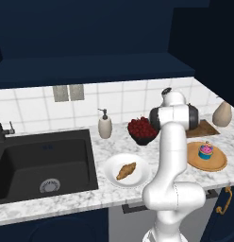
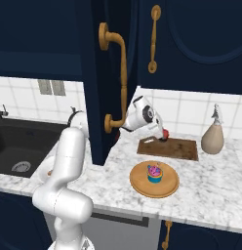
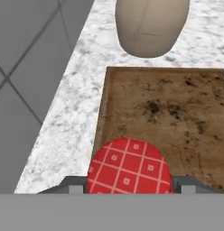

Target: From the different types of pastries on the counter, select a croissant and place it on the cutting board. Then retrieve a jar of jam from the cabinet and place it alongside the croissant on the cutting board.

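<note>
My gripper [image 2: 162,134] is shut on the jar of jam [image 3: 129,167], whose red checked cap sits between the finger tips in the hand view. The jar [image 2: 165,133] is at the back edge of the dark-brown cutting board [image 2: 174,148], toward its left; whether it rests on the wood I cannot tell. The board [image 3: 177,113] stretches ahead of the hand. The croissant [image 1: 126,170] lies on a white plate [image 1: 140,179] on the counter [image 1: 104,194], well left of the board [image 1: 206,127]. An open navy cabinet door [image 2: 101,97] hangs beside the arm.
A pink cupcake [image 2: 154,172] stands on a round tan disc [image 2: 167,188] in front of the board. A beige bottle [image 2: 212,134] stands right of the board. A bowl of red fruit [image 1: 141,129], a soap dispenser [image 1: 105,124] and the black sink [image 1: 43,163] lie to the left.
</note>
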Motion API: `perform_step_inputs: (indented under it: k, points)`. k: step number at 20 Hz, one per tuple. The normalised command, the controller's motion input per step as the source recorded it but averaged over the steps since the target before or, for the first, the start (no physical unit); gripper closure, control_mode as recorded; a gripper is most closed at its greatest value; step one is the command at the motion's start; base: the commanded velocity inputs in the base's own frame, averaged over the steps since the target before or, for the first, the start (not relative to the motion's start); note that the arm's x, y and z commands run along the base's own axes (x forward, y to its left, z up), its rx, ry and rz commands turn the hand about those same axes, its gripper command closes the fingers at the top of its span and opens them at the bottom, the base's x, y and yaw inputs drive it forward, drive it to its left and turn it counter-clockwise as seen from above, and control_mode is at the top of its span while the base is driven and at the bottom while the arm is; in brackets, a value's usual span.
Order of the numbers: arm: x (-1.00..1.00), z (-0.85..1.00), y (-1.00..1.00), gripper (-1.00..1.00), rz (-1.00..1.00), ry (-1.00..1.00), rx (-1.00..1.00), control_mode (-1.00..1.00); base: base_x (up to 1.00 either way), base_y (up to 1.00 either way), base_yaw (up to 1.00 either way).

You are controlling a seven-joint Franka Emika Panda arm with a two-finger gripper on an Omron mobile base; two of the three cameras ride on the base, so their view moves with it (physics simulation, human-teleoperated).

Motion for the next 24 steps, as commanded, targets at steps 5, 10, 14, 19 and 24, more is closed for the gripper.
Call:
perform_step_inputs:
  k: [5, 10, 14, 19, 24]
  points:
    - [0.04, -0.7, -0.03, 1.0, -0.18, -0.01, 0.07, -1.0, 0.0, 0.0, 0.0]
    - [-0.48, -0.11, 0.0, 1.0, -0.1, -0.03, 0.07, -1.0, 0.0, 0.0, 0.0]
    - [-0.34, 0.0, 0.15, 1.0, -0.04, -0.01, 0.0, -1.0, 0.0, 0.0, 0.0]
    - [-0.37, -0.02, 0.25, 1.0, 0.0, 0.0, 0.0, -1.0, 0.0, 0.0, 0.0]
    - [-0.31, -0.15, 0.21, 1.0, 0.0, 0.0, 0.0, -1.0, 0.0, 0.0, 0.0]
